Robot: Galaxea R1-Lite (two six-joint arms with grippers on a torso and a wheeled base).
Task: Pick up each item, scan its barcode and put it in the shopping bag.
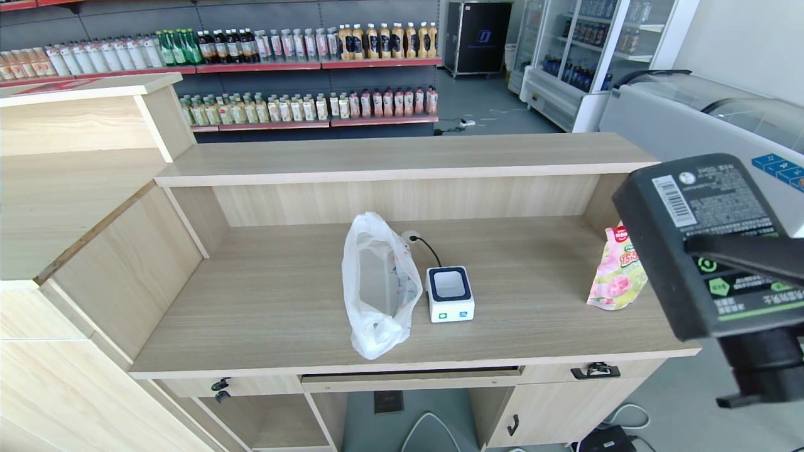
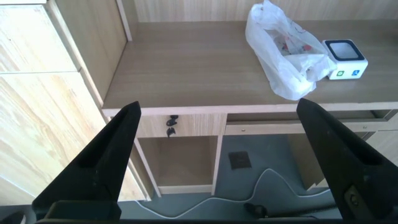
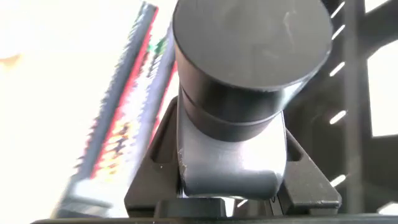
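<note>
My left end effector (image 2: 217,107) hangs spread; the right end effector holds a black bottle. Ahead of the left, on the tabletop (image 1: 276,301): one empty shopping bag (image 1: 379,285), one scanner (image 1: 449,293), one pink pouch (image 1: 617,271).

A shop interior is seen behind a wooden worktop (image 1: 282,295).
Bottle-lined red shelves (image 1: 251,65) are set along the far wall; glass-door coolers (image 1: 584,44) and a chest freezer (image 1: 684,110) are placed at the right, on grey floor (image 1: 490,103).
</note>
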